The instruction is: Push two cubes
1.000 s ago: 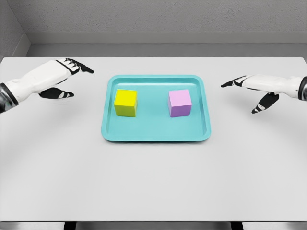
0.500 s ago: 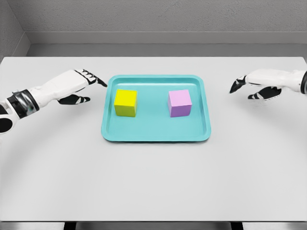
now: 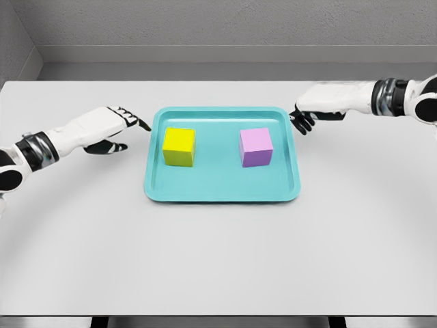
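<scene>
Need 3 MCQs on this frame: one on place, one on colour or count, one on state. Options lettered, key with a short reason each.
1. Where do both cubes sit?
A. on the bare table
B. in the teal tray
C. in the hands

2. What colours are the cubes?
A. red and blue
B. green and orange
C. yellow and pink

3. What is the left hand doing?
A. gripping a cube
B. hovering open beside the tray
C. lying flat in the tray

Key: 1 B, the yellow cube and pink cube rest inside the teal tray. 2 C, the two cubes show these colours. 3 B, the left hand has spread fingers just outside the tray's left rim, holding nothing; the right hand is at the right rim.
</scene>
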`<move>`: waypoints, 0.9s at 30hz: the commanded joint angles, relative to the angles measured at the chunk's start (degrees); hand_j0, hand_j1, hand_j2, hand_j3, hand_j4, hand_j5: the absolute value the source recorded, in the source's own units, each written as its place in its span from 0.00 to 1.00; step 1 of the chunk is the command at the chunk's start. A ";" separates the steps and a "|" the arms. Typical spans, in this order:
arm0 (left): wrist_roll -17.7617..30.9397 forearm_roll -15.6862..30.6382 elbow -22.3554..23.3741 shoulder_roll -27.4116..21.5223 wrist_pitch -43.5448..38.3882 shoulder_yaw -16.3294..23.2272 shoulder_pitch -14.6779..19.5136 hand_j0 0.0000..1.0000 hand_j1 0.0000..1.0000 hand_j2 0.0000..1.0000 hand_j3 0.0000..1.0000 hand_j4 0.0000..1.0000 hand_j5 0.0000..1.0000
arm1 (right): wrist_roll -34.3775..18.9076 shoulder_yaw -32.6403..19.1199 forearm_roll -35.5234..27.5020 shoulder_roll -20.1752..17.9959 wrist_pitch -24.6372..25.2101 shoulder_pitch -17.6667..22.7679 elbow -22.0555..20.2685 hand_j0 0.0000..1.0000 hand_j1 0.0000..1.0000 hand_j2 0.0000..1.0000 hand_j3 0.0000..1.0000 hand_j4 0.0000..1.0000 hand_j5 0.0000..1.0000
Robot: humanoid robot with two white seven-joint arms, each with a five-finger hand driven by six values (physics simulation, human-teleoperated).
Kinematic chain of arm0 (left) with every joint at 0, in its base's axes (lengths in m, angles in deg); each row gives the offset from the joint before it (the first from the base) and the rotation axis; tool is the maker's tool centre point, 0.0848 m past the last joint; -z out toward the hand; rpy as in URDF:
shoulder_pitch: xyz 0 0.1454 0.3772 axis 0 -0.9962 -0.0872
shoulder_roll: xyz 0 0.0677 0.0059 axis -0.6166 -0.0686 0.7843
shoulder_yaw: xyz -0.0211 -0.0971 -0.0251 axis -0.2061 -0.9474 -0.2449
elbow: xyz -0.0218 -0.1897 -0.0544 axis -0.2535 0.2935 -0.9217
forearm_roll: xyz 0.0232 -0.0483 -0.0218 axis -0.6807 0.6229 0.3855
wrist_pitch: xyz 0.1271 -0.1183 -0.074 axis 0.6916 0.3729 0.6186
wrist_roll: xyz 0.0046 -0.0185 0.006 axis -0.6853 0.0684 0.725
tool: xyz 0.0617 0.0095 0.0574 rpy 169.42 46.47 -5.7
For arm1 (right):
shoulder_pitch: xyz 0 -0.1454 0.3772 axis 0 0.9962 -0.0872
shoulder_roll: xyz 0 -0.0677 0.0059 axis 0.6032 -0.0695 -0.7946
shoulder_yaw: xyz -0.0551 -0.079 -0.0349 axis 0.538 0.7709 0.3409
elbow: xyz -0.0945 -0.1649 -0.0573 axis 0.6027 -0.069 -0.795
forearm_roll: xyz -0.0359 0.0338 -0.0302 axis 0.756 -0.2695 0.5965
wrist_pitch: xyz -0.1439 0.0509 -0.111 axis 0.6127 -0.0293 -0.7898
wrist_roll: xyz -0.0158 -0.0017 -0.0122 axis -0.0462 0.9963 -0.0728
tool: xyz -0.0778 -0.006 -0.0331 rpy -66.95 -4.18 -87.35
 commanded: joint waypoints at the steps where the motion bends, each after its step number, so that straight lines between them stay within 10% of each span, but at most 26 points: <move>1: -0.03 -0.31 1.48 1.05 -0.08 -0.02 -0.09 0.73 0.73 0.73 0.73 0.73 0.73 | 0.01 3.70 2.05 1.24 0.12 0.00 -0.09 0.10 0.10 0.10 0.10 0.10 0.10; 27: -0.47 0.13 -2.65 1.40 -0.08 0.07 -0.26 0.71 0.71 0.71 0.71 0.71 0.71 | 0.01 9.15 4.52 3.88 0.12 -2.73 3.51 0.10 0.10 0.10 0.10 0.10 0.10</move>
